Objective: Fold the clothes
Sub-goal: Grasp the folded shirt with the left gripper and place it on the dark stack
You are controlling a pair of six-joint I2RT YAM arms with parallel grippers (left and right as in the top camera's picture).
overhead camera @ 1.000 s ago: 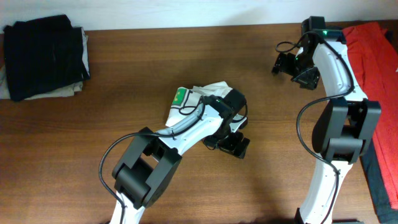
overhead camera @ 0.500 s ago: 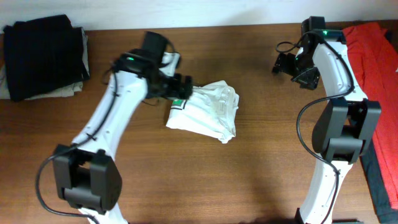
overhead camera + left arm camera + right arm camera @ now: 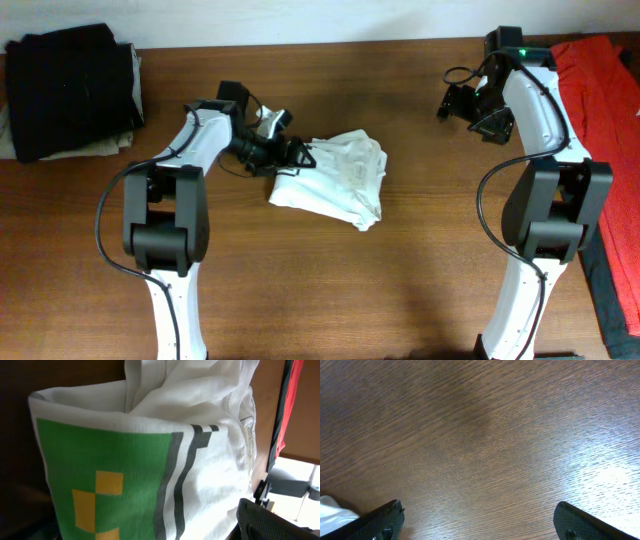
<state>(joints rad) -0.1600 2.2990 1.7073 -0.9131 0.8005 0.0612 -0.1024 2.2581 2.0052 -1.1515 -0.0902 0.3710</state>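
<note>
The left gripper (image 3: 293, 157) sits at the left edge of the white T-shirt (image 3: 340, 180), its fingers (image 3: 265, 520) spread wide. Only one dark finger shows in the wrist view, at the far lower corner, and the cloth fills the space beside it. Whether either finger touches the fabric cannot be told. The shirt lies in a wrinkled, loosely folded bundle near the middle of the wooden table (image 3: 400, 270). Seen close up, it has a green print (image 3: 100, 475) with yellow squares and dark stripes on the side facing the gripper. The left arm reaches from the near edge toward the far side, bends sharply, and turns its forearm right toward the shirt. The right gripper (image 3: 450, 102) hangs over bare wood well apart from the shirt, holding nothing. Its fingers (image 3: 380, 520) are fully spread, one at each lower corner of its wrist view. The right arm stands tall along the table's right side, folded at the top, with its wrist pointing left. Folded black clothes (image 3: 70, 90) rest at the far left corner and a red garment (image 3: 600, 80) at the right edge.
</note>
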